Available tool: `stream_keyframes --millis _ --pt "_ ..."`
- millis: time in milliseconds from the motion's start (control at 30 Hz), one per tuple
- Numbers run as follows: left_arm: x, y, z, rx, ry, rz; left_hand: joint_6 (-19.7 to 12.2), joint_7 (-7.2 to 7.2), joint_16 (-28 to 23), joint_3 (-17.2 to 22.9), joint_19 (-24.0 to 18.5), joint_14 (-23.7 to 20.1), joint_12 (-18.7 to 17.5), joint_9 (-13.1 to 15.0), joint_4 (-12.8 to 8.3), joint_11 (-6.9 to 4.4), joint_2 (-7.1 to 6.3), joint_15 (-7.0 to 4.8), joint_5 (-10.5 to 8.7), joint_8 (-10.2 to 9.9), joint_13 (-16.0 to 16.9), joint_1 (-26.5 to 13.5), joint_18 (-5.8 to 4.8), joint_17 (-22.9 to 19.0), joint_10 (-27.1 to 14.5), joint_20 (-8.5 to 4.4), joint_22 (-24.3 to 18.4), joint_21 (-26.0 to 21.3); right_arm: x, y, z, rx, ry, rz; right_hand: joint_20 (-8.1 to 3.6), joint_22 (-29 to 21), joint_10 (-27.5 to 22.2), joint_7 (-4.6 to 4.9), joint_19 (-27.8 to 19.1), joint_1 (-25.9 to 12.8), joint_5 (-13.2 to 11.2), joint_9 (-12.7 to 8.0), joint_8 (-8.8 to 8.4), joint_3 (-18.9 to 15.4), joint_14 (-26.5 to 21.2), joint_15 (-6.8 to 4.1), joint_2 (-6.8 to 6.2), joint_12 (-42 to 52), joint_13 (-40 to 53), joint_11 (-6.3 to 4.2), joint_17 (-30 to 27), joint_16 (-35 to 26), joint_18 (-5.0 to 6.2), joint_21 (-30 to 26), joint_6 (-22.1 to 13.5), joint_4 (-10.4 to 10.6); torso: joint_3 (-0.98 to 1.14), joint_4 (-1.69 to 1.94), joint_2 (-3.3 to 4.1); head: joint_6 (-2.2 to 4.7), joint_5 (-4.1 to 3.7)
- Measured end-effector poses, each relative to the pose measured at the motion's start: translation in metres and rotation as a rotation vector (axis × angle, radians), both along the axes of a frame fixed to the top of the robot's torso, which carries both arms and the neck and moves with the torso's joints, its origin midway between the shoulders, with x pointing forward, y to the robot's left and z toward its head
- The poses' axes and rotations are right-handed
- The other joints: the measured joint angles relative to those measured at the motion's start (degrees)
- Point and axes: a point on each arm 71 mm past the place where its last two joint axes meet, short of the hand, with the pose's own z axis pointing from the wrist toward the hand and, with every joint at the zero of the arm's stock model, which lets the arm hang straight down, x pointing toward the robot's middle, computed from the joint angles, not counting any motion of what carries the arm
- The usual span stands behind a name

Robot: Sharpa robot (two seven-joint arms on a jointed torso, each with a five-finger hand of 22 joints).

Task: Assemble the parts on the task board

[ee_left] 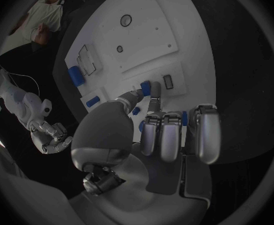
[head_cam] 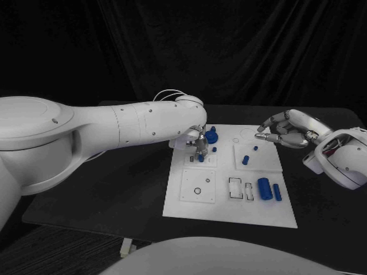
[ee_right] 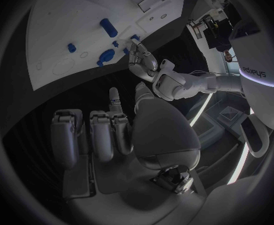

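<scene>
Head view: white board (head_cam: 202, 200) lying flat mid-table (head_cam: 101, 195). Left hand (head_cam: 196, 143) down over the board's far left part, pinching a small blue peg (head_cam: 200, 157) upright above the board. Blue knob (head_cam: 211, 136) just beyond it; small blue pieces (head_cam: 245, 160) mid-board; two blue cylinders (head_cam: 265, 188) lying near the right edge. Right hand (head_cam: 288, 130) hovering off the board's far right corner, fingers curled in, holding nothing.

Left wrist view: left hand (ee_left: 155, 135) with thumb and a fingertip closed on the blue peg (ee_left: 145, 87), beside a small rectangular slot (ee_left: 168, 81). Other fingers folded.

Right wrist view: right hand (ee_right: 112, 135) empty, fingers bent inward, well apart from the board (ee_right: 81, 30).
</scene>
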Motion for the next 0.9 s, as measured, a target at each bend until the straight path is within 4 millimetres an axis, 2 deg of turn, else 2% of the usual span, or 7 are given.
stream_keyframes --millis 367,533,600,633,667,800,900 --pt "0.0004 -0.0015 0.0000 -0.001 -0.002 0.002 -0.1 0.07 0.0 0.0 0.0 0.2 0.0 0.3 0.0 -0.07 0.01 -0.22 0.24 0.3 0.0 0.0 0.00 0.0 -0.1 0.00 0.0 0.0 0.0000 0.0000 -0.0004 -0.001 0.002 0.000 0.00 0.0 0.0 0.00 0.0 0.0 0.0 0.0 0.00 -0.2 0.0 0.00 0.00 0.0 0.0 0.00 0.0 0.0 0.00 -0.2 0.0 -0.2 -0.01 0.00 0.00 0.00 0.07" --pt "0.0009 -0.0031 0.0000 0.000 -0.003 0.001 -0.3 -0.14 0.0 0.0 0.0 0.2 0.0 0.8 0.0 -0.06 0.22 -0.22 -3.04 0.4 0.0 -0.3 0.00 0.0 -0.1 0.00 0.0 -0.3 0.0000 0.0000 -0.0005 -0.001 0.003 0.001 0.00 0.0 -0.1 0.00 0.0 0.2 0.2 0.0 -0.13 -0.2 0.0 0.00 0.17 0.0 0.0 0.08 0.0 0.0 0.00 -0.2 0.0 -0.2 -0.02 0.00 -0.01 0.00 0.01" --pt "0.0011 -0.0037 -0.0001 0.001 -0.003 0.001 -0.3 -0.14 0.0 1.9 0.0 0.2 0.0 1.1 -1.9 -0.06 0.23 -0.22 -5.56 0.4 0.0 -1.5 0.00 0.0 0.0 0.00 0.0 -0.3 0.0000 0.0000 -0.0005 -0.001 0.003 0.001 0.00 0.0 -0.2 0.00 0.0 0.2 0.2 0.0 -0.22 -0.2 0.0 0.00 0.18 0.0 0.0 0.21 0.0 0.0 0.00 -0.2 0.0 -0.2 -0.02 0.01 -0.01 0.00 -0.01" --pt "0.0013 -0.0039 -0.0001 0.001 -0.004 0.001 -0.3 -0.14 0.0 2.1 0.0 0.2 0.0 1.1 -2.1 -0.06 0.13 -0.22 -5.98 0.4 0.0 -1.7 0.00 0.0 0.0 0.00 0.0 -0.3 -0.0001 0.0000 -0.0005 -0.002 0.004 0.001 0.00 0.0 -0.2 0.00 0.0 0.2 0.2 0.0 -0.22 -0.2 0.0 0.00 0.23 0.0 0.0 0.21 0.0 0.0 0.00 -0.2 0.0 -0.2 -0.02 0.01 -0.02 0.00 -0.01" --pt "0.0014 -0.0041 -0.0001 0.002 -0.004 0.001 -0.3 -0.14 0.0 2.0 0.0 0.2 0.0 1.2 -2.0 -0.06 0.27 -0.22 -7.81 0.5 0.0 -2.5 0.00 0.0 0.0 0.00 0.0 -0.5 -0.0001 0.0000 -0.0006 -0.002 0.004 0.001 0.00 0.0 -0.2 0.00 0.0 0.2 0.2 0.0 -0.23 -0.2 0.0 0.00 0.23 0.0 0.0 0.21 0.0 0.0 0.00 -0.2 0.0 -0.2 -0.02 0.01 -0.02 0.00 -0.02" --pt "0.0020 -0.0052 -0.0001 0.004 -0.003 0.000 -0.3 -0.15 0.0 1.0 0.0 0.2 0.0 1.3 -1.0 -0.06 0.34 -0.23 -10.63 0.2 0.0 -3.2 0.00 0.0 0.0 0.00 0.0 -0.7 -0.0002 -0.0001 -0.0006 -0.002 0.005 0.001 0.00 0.0 -0.2 0.00 0.0 0.2 0.2 0.0 -0.22 -0.2 0.0 0.00 0.23 0.0 0.0 0.21 0.0 0.0 0.00 -0.2 0.0 -0.2 -0.02 0.00 -0.02 0.00 -0.02" --pt "0.0023 -0.0057 -0.0001 0.005 -0.003 0.000 0.0 -0.42 0.0 -0.9 0.0 0.2 0.0 1.4 1.2 -0.23 0.46 -0.23 -14.32 0.0 0.0 -5.2 0.00 0.0 -0.2 0.00 0.0 -0.8 -0.0003 -0.0001 -0.0008 -0.002 0.006 0.002 0.00 0.0 -0.2 0.00 0.0 0.2 0.2 0.0 -0.23 -0.2 0.0 0.00 0.23 0.0 0.0 0.21 0.0 0.0 0.00 -0.2 0.0 -0.2 -0.02 0.00 -0.02 0.00 -0.03"
